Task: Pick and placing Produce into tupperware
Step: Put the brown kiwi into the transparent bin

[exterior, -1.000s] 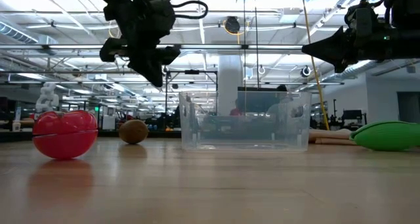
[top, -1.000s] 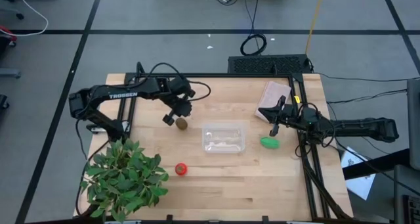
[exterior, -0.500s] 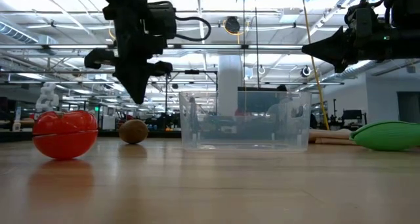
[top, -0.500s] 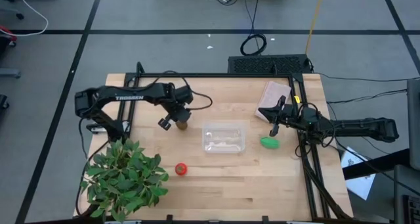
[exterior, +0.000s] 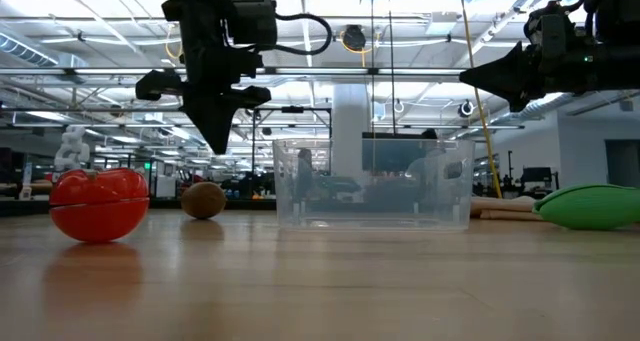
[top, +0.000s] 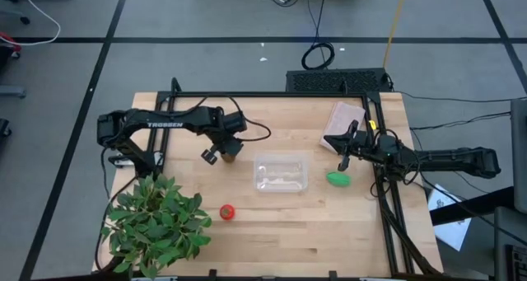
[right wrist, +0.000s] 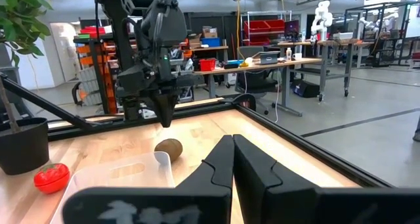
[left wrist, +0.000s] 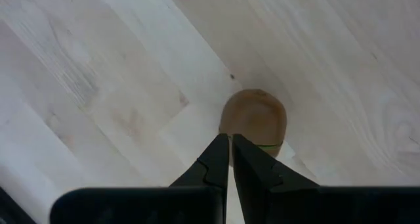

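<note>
Nearest the front edge of the worktop lies the red tomato (top: 226, 212), left of centre and just beside the leafy plant (top: 156, 225) at the front left corner. Further in, at the middle of the top, stands the clear tupperware (top: 281, 172), holding nothing yet. The bright green piece (top: 338, 179) rests just off its right side, towards the right edge. Above and a little behind that piece waits the right gripper (top: 343, 158), its fingers pressed together on nothing. Left of the container and slightly farther back, the brown kiwi (exterior: 203, 200) sits on the wood; the left gripper (exterior: 216, 141) hangs over it, pointing straight down, fingers (left wrist: 220, 159) nearly shut with a narrow gap. By the far right corner lies a pinkish packet (top: 346, 116).

The step in hand looks like taking the kiwi. To do it well, the left fingers must part wider than the fruit before descending, stay centred across its short axis, and close gently so the oval does not roll away
</note>
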Tool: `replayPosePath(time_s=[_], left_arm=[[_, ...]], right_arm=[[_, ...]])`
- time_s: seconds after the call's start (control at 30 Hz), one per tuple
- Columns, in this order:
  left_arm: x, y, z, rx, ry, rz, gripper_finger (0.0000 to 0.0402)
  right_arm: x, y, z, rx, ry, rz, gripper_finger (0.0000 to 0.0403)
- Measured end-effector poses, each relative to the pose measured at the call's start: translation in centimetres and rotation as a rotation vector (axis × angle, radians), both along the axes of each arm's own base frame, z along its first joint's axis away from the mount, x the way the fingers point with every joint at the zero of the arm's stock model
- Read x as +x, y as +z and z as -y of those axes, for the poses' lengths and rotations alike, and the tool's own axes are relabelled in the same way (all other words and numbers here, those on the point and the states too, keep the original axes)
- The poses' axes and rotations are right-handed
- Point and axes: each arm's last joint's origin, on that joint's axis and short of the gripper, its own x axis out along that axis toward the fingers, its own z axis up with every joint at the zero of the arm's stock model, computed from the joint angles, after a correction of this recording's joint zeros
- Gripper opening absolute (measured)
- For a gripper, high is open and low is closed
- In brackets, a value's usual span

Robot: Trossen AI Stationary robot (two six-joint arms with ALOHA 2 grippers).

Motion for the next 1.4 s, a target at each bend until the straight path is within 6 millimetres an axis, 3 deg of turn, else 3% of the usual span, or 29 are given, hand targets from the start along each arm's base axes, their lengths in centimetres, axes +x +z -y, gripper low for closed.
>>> replayPosePath(time_s=[1.07,1.2,1.4], left_arm=[[-0.24,-0.03,-0.29,-0.061,0.129,-0.009,0.003],[-0.23,-0.03,-0.26,-0.067,0.128,-0.008,0.0062],[-0.23,-0.03,-0.26,-0.067,0.13,-0.008,0.0147]], right_arm=[[0.0,0.0,0.0,0.002,0.0,0.0,0.0],[0.0,0.0,0.0,0.002,0.0,0.0,0.0],[0.0,0.0,0.0,0.002,0.0,0.0,0.0]])
